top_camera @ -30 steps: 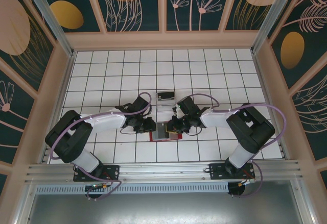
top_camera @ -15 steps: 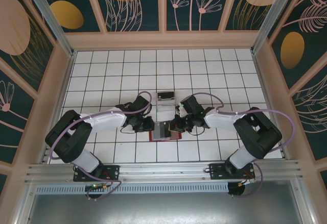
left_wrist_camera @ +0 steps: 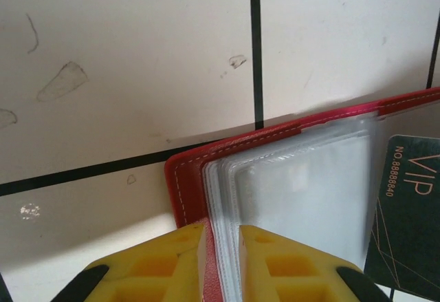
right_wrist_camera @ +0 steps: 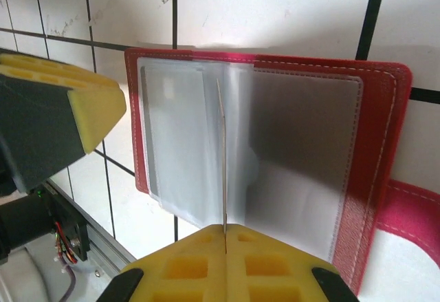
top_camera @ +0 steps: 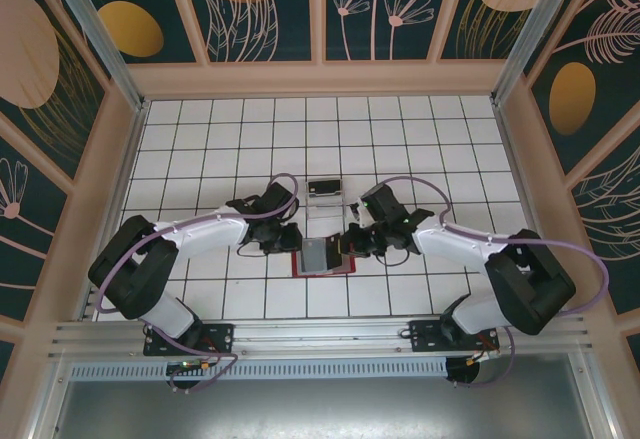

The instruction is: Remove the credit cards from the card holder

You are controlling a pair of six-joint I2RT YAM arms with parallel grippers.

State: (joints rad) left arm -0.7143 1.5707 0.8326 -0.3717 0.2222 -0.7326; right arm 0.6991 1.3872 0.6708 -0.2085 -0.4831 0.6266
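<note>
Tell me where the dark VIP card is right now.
In the left wrist view, the VIP card is at the right edge, overlapping the clear sleeves of the open red card holder under the left gripper.

1x red stitched folding card holder (right_wrist_camera: 377, 178). Clear plastic sleeves (left_wrist_camera: 302, 185) inside: several, stacked, exact count unreadable. 1x dark green VIP credit card (left_wrist_camera: 409, 212), lower right of left wrist view. 1x thin edge-on card (right_wrist_camera: 222, 164), lower centre of right wrist view; same card or second, can't tell. 1x transparent plastic box (top_camera: 324, 189), centre of top view.
</note>
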